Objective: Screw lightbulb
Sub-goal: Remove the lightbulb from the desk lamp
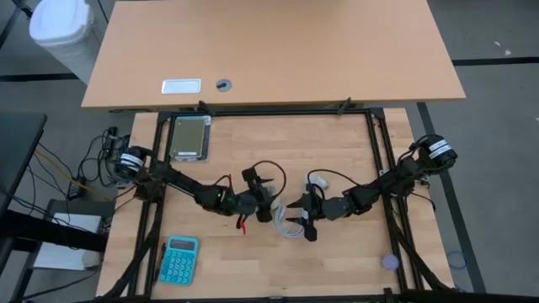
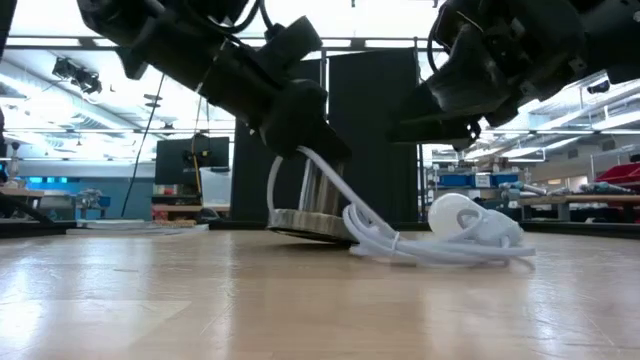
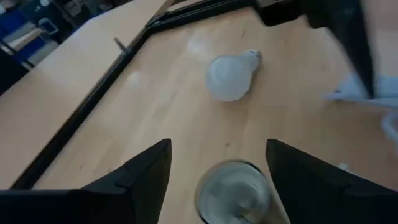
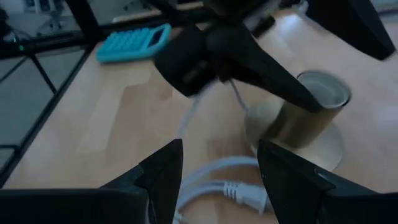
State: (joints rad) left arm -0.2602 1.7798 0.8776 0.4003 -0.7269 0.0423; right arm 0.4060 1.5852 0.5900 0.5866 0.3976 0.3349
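left fingers (image 3: 217, 180) straddling tilted socket (image 2: 310, 205), lightbulb (image 3: 231, 76) loose beyond

Grey floor (image 1: 497, 168), wooden desk (image 1: 337, 50)

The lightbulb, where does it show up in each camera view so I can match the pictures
High view: not clearly distinguishable; the grippers and white cord crowd the table's middle.
Low view: lightbulb lies on the table right of centre, against the cord.
Left wrist view: the bulb lies alone on bare wood, upper centre, beyond the open fingers.
Right wrist view: not in it.
Shared landmark: the metal socket, tilted.
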